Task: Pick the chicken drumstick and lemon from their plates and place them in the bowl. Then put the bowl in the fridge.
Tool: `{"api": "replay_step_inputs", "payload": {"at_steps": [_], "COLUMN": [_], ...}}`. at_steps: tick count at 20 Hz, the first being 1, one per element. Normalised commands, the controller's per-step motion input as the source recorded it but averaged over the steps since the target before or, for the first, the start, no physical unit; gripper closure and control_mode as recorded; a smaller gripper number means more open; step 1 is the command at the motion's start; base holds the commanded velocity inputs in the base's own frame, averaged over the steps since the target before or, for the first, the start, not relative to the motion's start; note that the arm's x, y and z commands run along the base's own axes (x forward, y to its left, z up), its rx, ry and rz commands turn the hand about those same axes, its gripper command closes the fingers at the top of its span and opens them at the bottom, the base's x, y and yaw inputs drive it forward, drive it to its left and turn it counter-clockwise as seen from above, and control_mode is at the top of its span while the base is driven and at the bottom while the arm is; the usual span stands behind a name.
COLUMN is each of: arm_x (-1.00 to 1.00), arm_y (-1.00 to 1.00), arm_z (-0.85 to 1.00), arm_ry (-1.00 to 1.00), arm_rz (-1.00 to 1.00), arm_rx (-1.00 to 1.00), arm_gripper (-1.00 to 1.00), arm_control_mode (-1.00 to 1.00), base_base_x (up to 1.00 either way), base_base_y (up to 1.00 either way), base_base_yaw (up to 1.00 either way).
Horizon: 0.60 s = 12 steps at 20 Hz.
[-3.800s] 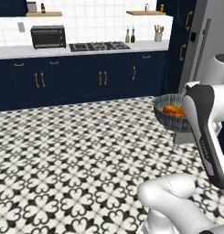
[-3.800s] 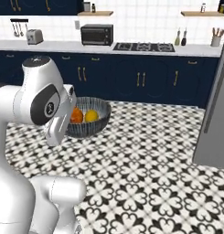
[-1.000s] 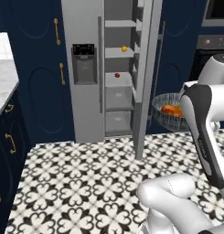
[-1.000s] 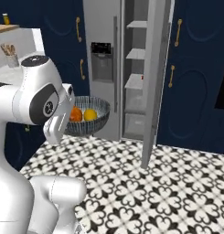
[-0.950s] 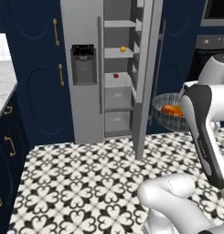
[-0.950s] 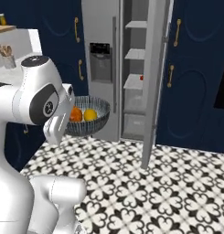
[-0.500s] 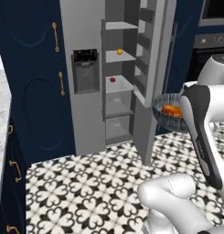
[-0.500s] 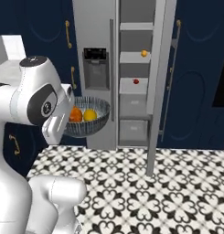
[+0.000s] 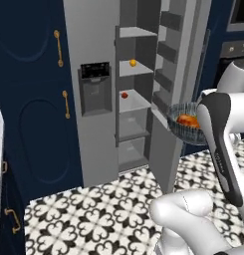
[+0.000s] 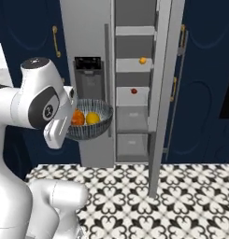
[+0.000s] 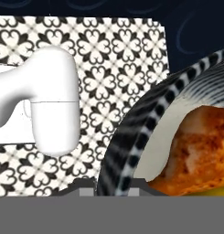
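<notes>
1. Right base view: we carry the bowl (image 10: 90,122) high in front of us, level, so the drumstick (image 10: 77,117) and the lemon (image 10: 92,118) lying side by side inside cannot roll out.
2. In the hand view, the pincer (image 11: 112,186) is pressed together on the bowl's striped rim, one tip on either side of the wall; that edge grip is why the bowl juts out sideways from the hand.
3. The fridge (image 10: 90,42) stands just ahead with one door (image 10: 160,93) swung wide, leaving its grey shelves (image 10: 131,96) open to us, so the bowl can go straight in.
4. An orange ball (image 9: 133,63) sits on an upper shelf and a red ball (image 9: 124,95) on the shelf below; we judge the bowl needs a bare stretch of shelf beside or beneath them.
5. We judge both foods are loaded and only the shelving remains; the bowl is near the open door's edge in the left base view, so we should mind that edge.
</notes>
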Motion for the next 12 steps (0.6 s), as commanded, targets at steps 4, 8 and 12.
{"api": "replay_step_inputs", "payload": {"at_steps": [4,8,12], "arm_x": [0.0,0.0,0.0], "arm_y": [0.0,0.0,0.0], "arm_z": [0.0,0.0,0.0], "arm_ry": [0.0,0.0,0.0], "arm_rz": [0.0,0.0,0.0], "arm_rx": [0.0,0.0,0.0], "arm_gripper": [1.0,1.0,1.0], "arm_control_mode": [1.0,1.0,1.0], "base_base_x": [0.76,0.77,0.73], "base_base_y": [0.06,0.0,0.0], "base_base_yaw": [-0.08,-0.06,-0.02]}}
